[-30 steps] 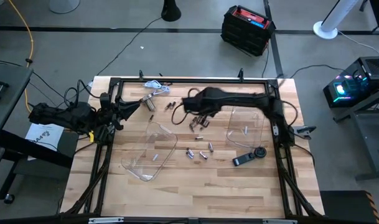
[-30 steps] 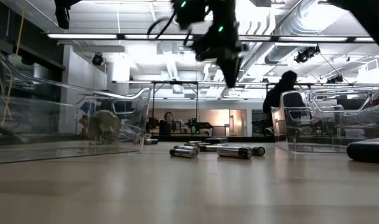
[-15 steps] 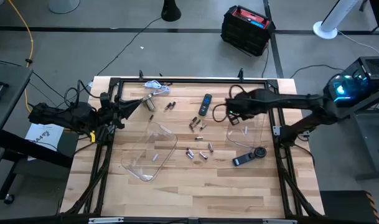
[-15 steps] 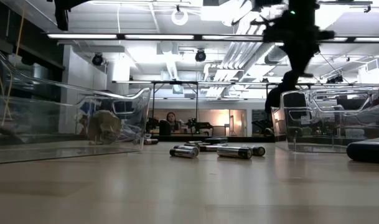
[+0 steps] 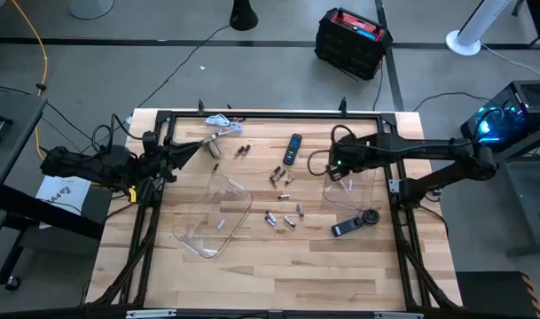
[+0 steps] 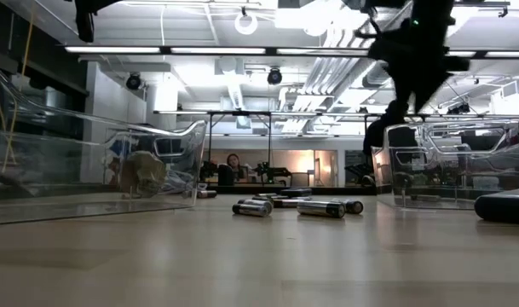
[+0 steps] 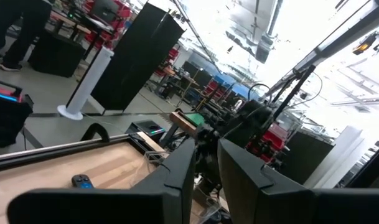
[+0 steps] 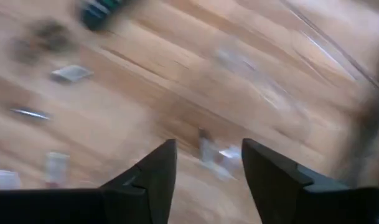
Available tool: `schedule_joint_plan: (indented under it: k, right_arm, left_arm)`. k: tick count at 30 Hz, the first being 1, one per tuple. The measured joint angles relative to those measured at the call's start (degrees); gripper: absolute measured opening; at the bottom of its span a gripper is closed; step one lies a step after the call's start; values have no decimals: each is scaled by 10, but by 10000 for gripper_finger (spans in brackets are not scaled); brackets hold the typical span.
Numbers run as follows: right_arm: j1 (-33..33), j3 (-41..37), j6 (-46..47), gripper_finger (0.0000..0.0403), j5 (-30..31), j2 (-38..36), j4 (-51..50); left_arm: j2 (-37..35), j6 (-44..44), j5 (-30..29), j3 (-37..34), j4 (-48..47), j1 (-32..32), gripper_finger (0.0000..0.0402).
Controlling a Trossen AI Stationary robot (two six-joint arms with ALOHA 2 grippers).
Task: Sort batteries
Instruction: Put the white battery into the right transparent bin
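The right pincer (image 5: 338, 168) is seen released and empty over the clear right bin's (image 5: 363, 197) rim. The loose batteries (image 5: 281, 215) lie beside it on the surface (image 5: 296, 257); one should be approached squarely. The left pincer (image 5: 191, 151) is parked well apart.

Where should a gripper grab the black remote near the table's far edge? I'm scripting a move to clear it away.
Across the narrow middle of the black remote, from straight above: it lies flat, slim, nothing touching its long sides. The right gripper is nearest.

Batteries (image 5: 281, 197) between two bins (image 5: 218, 213).
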Motion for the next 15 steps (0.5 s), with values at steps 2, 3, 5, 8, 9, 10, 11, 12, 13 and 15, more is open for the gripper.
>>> schedule_joint_plan:
  k: [2, 3, 5, 8, 9, 10, 11, 12, 13, 15]
  right_arm:
    - [3, 9, -48, 186, -17, 0, 90]
    - [7, 10, -79, 188, -34, 0, 151]
    - [17, 9, -141, 189, -76, 6, 279]
    - [36, 8, -231, 186, -141, 39, 391]
    - [43, 8, -254, 185, -153, 56, 404]
    - [49, 7, -270, 184, -165, 74, 410]
    - [53, 7, -282, 183, -176, 92, 413]
    - [58, 7, -293, 183, -186, 112, 414]
    - [62, 7, -305, 183, -196, 132, 414]
    - [68, 6, -333, 183, -207, 172, 414]
  left_arm:
    - [0, 0, 0, 0, 0, 0, 65]
    - [1, 0, 0, 0, 1, 0, 65]
    - [2, -1, 0, 0, 0, 0, 65]
    - [2, -1, -2, 0, 1, 0, 65]
    - [2, 0, -7, 0, 2, 0, 65]
    - [2, 0, -16, 0, 6, 0, 65]
    - [3, -5, -27, 0, 13, 0, 65]
    - [3, -18, -36, 0, 21, 0, 65]
    - [2, -31, -43, 0, 31, 0, 65]
    - [2, -38, -48, 0, 43, 0, 65]
